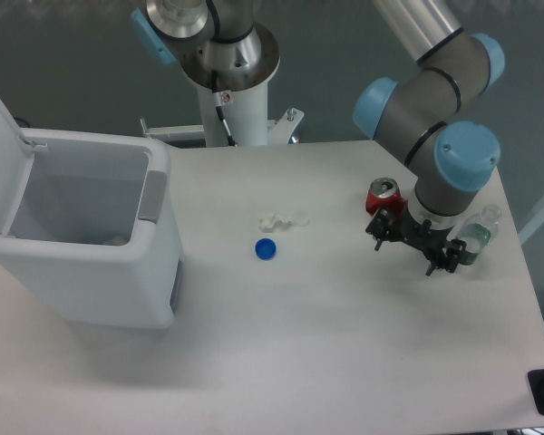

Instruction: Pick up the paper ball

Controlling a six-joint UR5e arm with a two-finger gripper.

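While the tool (pixel 406 246) hangs open beside the red can (pixel 383 195), the paper ball (pixel 282 220) lies well apart.

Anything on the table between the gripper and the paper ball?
In the camera view, bare white table lies between the gripper and the paper ball; the red can sits just above that line.

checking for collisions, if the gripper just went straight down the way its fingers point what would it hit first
Probably bare table: the gripper points down between the red can and a clear bottle. Depth is unclear.
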